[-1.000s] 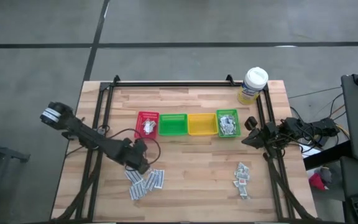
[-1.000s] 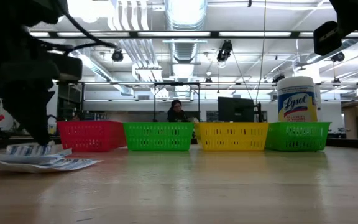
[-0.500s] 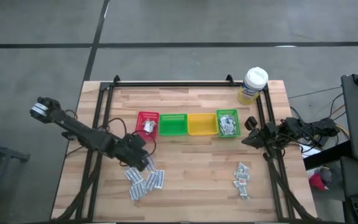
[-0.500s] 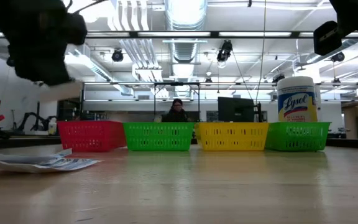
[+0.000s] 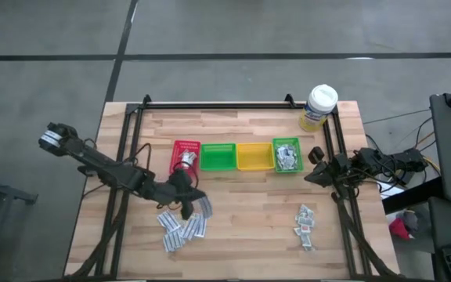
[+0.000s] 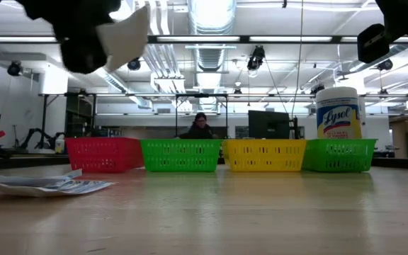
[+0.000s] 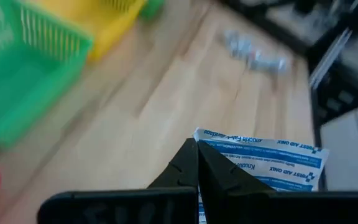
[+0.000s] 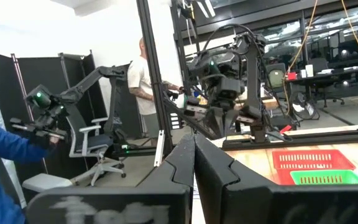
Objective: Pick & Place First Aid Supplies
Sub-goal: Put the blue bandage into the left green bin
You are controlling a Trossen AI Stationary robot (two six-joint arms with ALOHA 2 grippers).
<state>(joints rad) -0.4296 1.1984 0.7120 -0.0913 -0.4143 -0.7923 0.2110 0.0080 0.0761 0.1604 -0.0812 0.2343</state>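
While our left pincer (image 7: 197, 163) pinches a white-blue sachet (image 7: 263, 163) by one edge above the worktop (image 5: 241, 211), we judge it could slip free before reaching a bin.

One white-blue sachet (image 7: 260, 165) is hanging pinched above the table. More white-blue sachets (image 5: 183, 227) are lying loose on the left; a grey-silver pile (image 5: 305, 222) is lying on the right. Others are filling the red and right green bins.
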